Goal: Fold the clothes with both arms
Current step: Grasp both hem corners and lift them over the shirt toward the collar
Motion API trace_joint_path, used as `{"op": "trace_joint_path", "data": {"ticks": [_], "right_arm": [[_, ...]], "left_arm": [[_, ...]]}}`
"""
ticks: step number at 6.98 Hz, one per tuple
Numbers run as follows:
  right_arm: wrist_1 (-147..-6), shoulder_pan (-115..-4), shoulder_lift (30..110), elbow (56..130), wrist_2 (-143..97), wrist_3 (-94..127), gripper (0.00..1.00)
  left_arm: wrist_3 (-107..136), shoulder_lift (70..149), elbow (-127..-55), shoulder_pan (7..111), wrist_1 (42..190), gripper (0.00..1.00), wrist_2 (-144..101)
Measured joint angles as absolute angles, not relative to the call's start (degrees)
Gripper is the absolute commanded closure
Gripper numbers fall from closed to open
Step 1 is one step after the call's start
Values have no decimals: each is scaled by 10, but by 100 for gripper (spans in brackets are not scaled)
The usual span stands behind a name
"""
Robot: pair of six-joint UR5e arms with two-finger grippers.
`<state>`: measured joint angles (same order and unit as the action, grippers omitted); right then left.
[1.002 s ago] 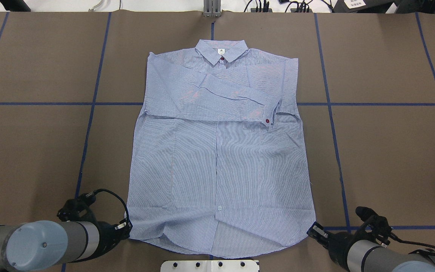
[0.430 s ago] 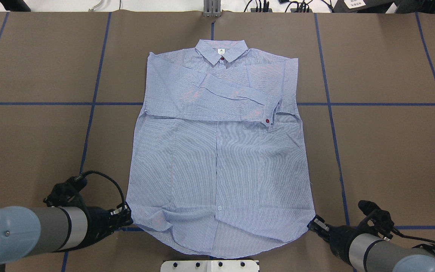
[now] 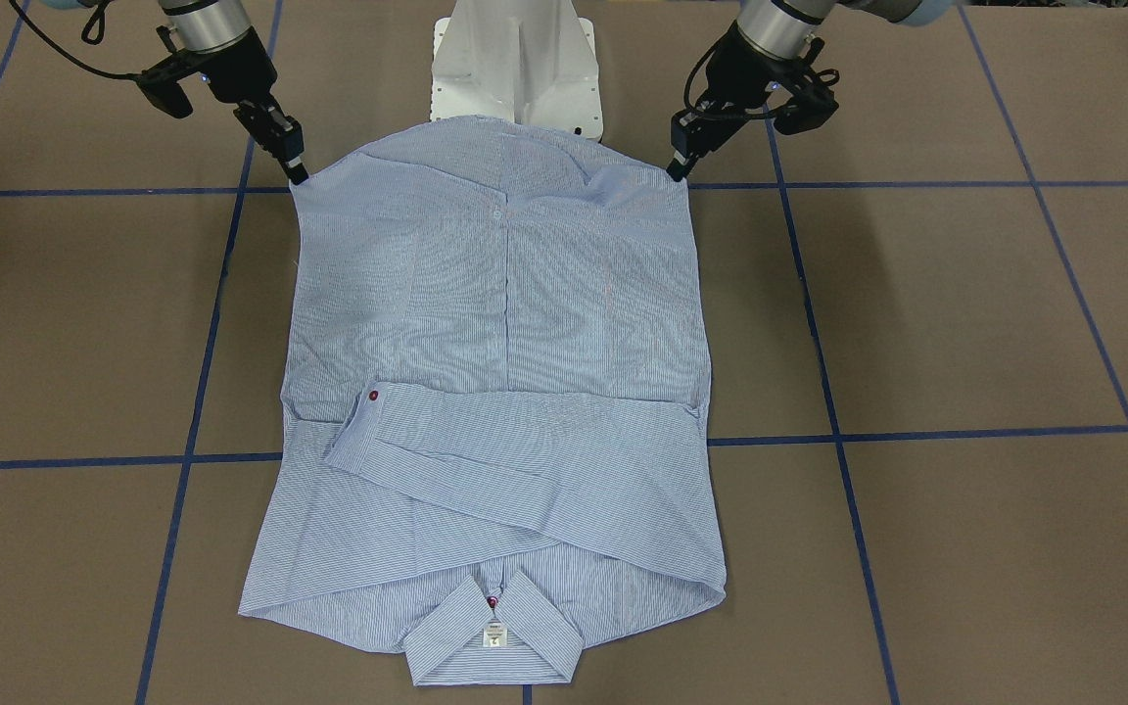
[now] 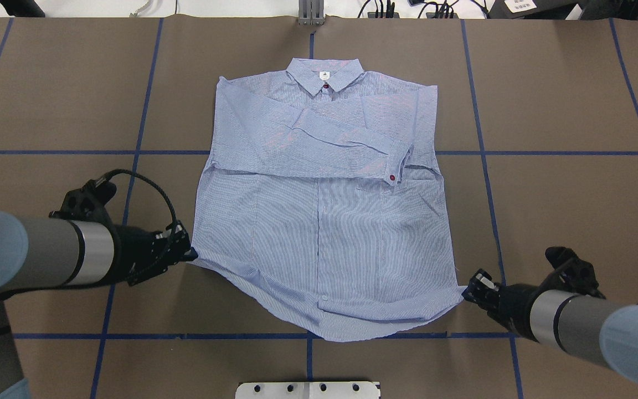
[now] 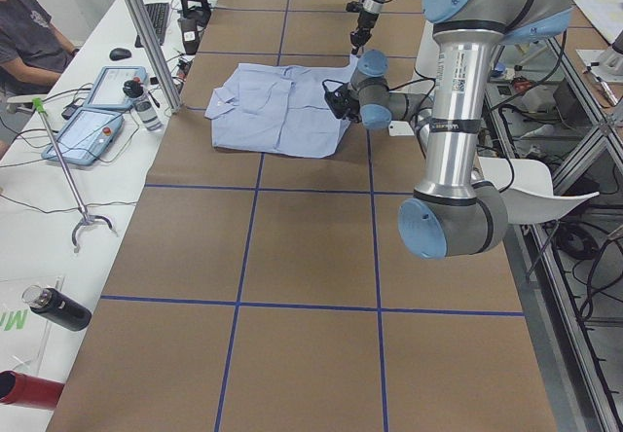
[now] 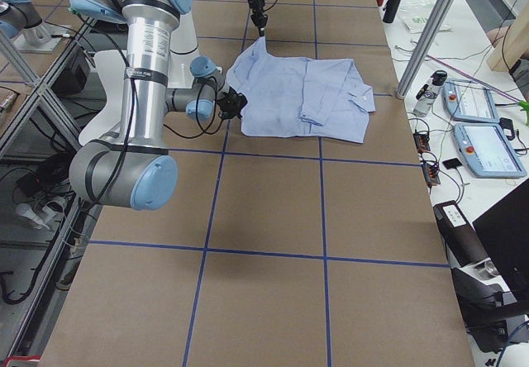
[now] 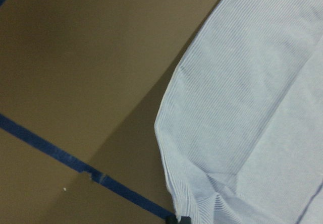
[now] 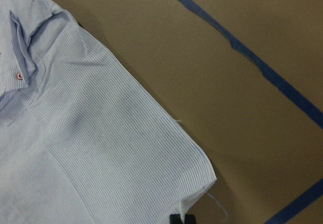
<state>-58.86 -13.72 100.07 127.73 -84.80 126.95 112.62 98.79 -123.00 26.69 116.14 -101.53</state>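
Observation:
The light blue striped shirt lies face up on the brown table, collar at the far side, with both sleeves folded across the chest. My left gripper is shut on the shirt's near-left hem corner. My right gripper is shut on the near-right hem corner. Both corners are raised off the table, and the hem sags between them. From the front-facing view, the left gripper and the right gripper pinch the hem corners of the shirt. The wrist views show the cloth's edge beside brown table and blue tape.
Blue tape lines grid the brown table cover. The white pedestal base stands just behind the hem. A metal post rises at the far edge. Benches hold tablets and bottles; a person sits at one bench.
Both grippers have risen and moved away from the robot toward the collar, carrying the hem corners with them. The near hem has left the table edge.

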Motion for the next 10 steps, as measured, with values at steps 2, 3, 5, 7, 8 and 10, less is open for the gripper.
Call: {"op": "trace_joint_path", "data": {"ticks": [2, 3, 5, 7, 8, 10], "right_arm": [[-717, -266, 876, 1251, -966, 1194, 100], [-803, -315, 796, 1223, -996, 1153, 100], [-885, -399, 699, 1154, -1039, 1078, 100], [-895, -461, 630, 1053, -1066, 1028, 100], [-894, -484, 610, 1018, -1079, 1006, 100], [-893, -509, 566, 952, -1101, 985, 100]], "left_arm": [[1119, 1068, -1145, 339, 1162, 100, -1045], [1109, 1103, -1098, 375, 1165, 100, -1059], [1084, 1145, -1026, 429, 1175, 100, -1071], [1077, 1178, -972, 468, 1187, 100, -1072], [1076, 1188, -956, 480, 1194, 100, -1072], [1076, 1215, -908, 492, 1215, 100, -1072]]}}
